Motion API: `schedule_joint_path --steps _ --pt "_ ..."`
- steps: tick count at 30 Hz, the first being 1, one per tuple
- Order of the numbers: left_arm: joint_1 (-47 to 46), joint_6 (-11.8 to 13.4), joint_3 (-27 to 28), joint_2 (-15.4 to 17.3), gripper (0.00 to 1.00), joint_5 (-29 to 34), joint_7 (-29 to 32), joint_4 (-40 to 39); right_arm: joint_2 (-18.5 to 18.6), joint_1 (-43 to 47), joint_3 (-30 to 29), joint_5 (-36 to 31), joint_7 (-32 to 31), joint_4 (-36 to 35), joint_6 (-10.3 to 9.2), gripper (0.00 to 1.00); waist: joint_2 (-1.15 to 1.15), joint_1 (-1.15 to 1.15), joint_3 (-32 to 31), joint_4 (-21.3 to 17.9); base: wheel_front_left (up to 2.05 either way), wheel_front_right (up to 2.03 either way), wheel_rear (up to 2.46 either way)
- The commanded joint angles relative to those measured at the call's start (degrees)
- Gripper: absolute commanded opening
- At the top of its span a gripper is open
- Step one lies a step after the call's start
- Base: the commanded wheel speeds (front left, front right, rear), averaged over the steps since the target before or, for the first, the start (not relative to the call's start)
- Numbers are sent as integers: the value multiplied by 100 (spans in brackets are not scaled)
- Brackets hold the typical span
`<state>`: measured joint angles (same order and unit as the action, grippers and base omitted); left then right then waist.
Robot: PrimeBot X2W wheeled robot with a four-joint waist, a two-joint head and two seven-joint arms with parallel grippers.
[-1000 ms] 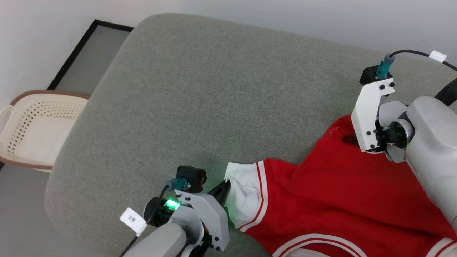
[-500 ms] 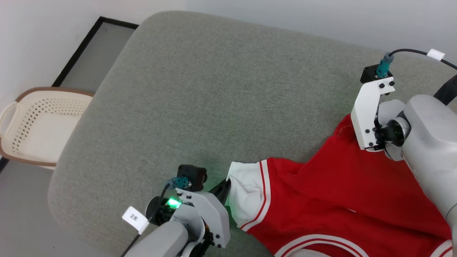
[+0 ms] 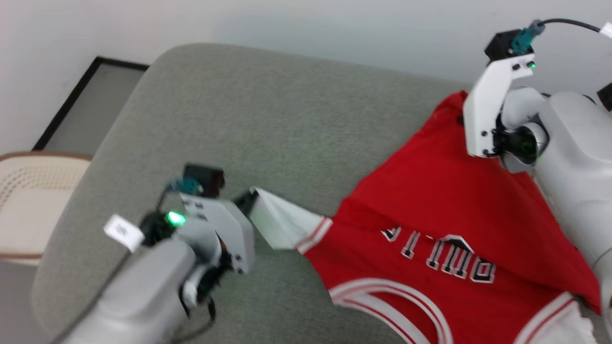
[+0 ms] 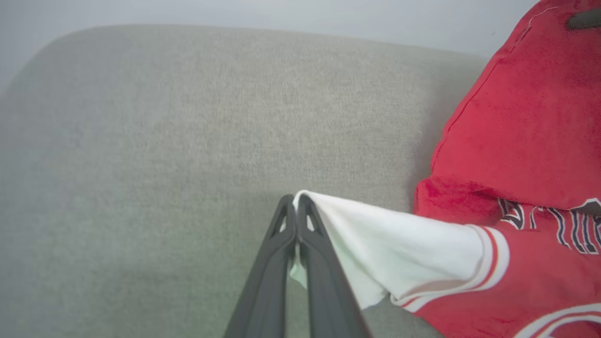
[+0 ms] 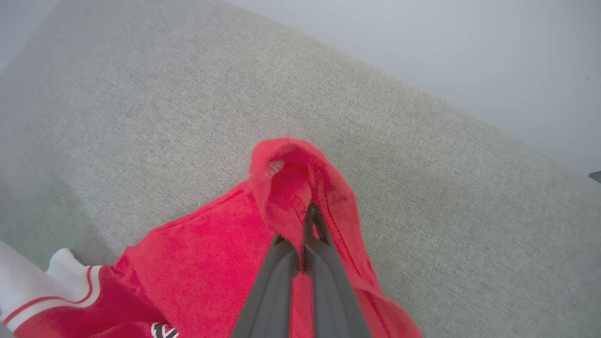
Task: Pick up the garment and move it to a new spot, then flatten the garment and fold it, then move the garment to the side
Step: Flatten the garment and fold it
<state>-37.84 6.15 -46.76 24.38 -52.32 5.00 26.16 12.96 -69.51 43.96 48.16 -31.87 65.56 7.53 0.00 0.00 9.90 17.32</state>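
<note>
The garment is a red T-shirt with white sleeves and striped trim, stretched between both arms, most of it still on the grey cushion. My left gripper is shut on the edge of a white sleeve; it shows in the head view at the lower left. My right gripper is shut on a bunched red hem corner. Its white wrist bracket hides its fingers in the head view. Dark lettering shows on the garment's chest.
The grey cushion's rounded edge falls off at the left. A cream perforated basket sits on the floor beyond it. A pale wall runs behind the cushion, with a dark-framed panel at its foot.
My right gripper closed on the red hem corner. Both arms then rose and spread, lifting part of the garment off the cushion so its lettered chest shows. The head camera shifted too.
</note>
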Motion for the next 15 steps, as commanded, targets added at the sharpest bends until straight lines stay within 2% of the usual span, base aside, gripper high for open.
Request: schedule_joint_path --steps 1,5,15 --pt "-156 -8 4 64 0 52 68 2 -61 -71 -8 19 57 -19 -10 0 0 0 -253 -290 0 0 0" --pt "-666 -115 38 336 0 98 482 80 -157 -264 11 -1 439 -32 -10 0 0 0 -426 -575 0 0 0" --pt "-2268 -438 54 917 0 438 1305 653 -574 -992 -205 -215 1933 493 -10 0 0 0 -759 -1255 0 0 0"
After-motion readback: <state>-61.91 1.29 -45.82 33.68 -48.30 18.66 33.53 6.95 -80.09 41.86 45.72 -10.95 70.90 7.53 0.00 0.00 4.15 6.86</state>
